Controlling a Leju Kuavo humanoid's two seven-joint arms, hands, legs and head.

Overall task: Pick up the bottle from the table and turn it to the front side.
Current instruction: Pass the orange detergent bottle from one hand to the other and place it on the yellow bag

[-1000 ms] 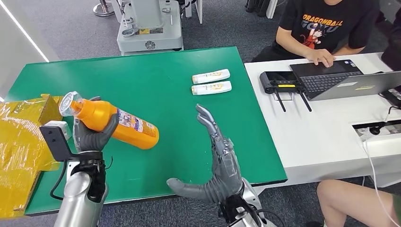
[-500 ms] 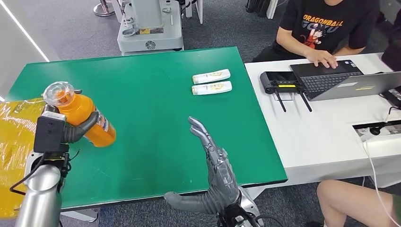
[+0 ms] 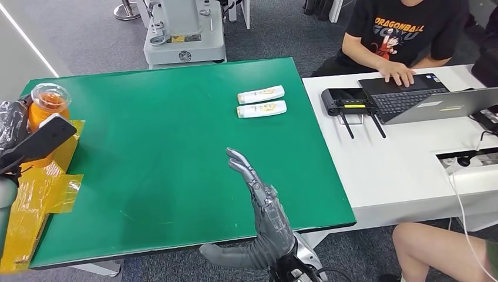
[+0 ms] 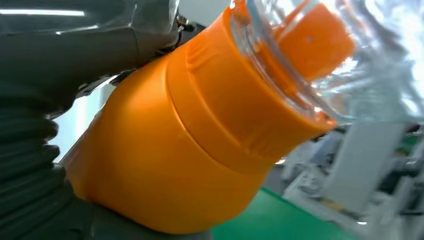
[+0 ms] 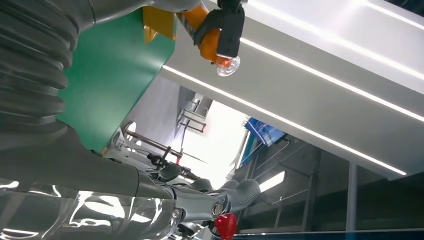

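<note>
Two small white tubes (image 3: 261, 94) lay side by side on the green table (image 3: 176, 147), toward its far right corner. A box covered in yellow tape stood at its left edge. On the white desk (image 3: 399, 170) alongside, a person (image 3: 411, 35) typed on a laptop (image 3: 405, 94), next to a black controller (image 3: 346, 100) with antennas. A grey machine base (image 3: 185, 32) stood beyond the table.

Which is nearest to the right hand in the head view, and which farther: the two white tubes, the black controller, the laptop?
From the right hand:
1. Two white tubes, on the green table, ahead.
2. Black controller, on the white table, right.
3. Laptop, farther right.
</note>
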